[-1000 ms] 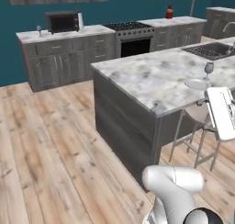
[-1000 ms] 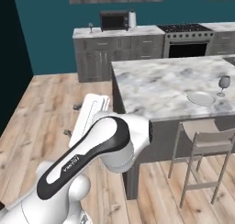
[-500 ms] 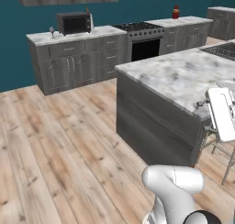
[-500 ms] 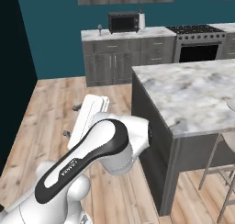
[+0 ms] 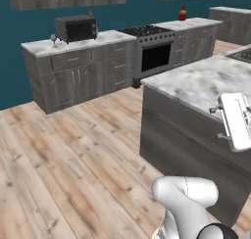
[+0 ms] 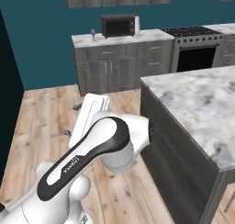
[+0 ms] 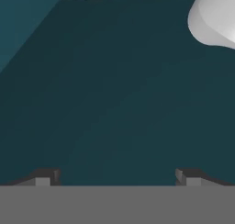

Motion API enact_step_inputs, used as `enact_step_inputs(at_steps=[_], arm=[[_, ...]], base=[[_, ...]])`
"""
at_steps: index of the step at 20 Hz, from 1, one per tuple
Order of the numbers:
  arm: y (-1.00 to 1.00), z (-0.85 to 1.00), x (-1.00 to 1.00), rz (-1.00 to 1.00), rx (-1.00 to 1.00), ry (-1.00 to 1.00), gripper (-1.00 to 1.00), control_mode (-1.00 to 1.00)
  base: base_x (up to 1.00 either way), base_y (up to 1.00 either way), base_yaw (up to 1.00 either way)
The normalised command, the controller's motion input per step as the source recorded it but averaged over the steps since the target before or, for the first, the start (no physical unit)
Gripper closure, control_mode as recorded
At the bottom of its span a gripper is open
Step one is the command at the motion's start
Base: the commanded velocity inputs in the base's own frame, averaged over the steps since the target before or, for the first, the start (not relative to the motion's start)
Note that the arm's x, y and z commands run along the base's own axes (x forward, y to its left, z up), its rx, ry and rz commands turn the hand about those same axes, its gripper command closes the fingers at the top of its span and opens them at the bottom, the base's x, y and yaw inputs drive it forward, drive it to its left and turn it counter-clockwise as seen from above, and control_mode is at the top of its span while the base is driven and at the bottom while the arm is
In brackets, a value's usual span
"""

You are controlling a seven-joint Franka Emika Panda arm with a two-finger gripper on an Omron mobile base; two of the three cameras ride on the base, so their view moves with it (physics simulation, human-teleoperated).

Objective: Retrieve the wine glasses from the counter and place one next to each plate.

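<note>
Beside the microwave (image 5: 76,28) on the far tabletop (image 5: 78,42), well apart from the robot, stands one wine glass (image 5: 53,38). The gripper (image 7: 118,176) is released, grasping nothing, and faces the teal wall. Approaching carelessly, the arm risks clipping the island (image 5: 206,81) or toppling the thin-stemmed glass against the microwave.

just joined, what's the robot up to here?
Nothing is being handled yet. The arm is tucked in, and the tool is open and empty, facing the teal wall. One wine glass stands on the counter left of the microwave, across the wood floor. The island is beside the robot.
</note>
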Motion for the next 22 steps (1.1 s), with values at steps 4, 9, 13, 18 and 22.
enact_step_inputs(at_steps=[4,9,13,18,22], arm=[[0.0,0.0,0.0,0.0,0.0,0.0,-1.0,1.0],[0.0,0.0,0.0,0.0,0.0,0.0,-1.0,1.0],[0.0,0.0,0.0,0.0,0.0,0.0,-1.0,1.0],[0.0,0.0,0.0,0.0,0.0,0.0,-1.0,1.0],[0.0,0.0,0.0,0.0,0.0,0.0,-1.0,1.0]], base=[[1.0,1.0,-0.41],[1.0,1.0,-0.29],[1.0,1.0,0.0],[0.86,1.0,0.0],[0.83,1.0,0.0]])
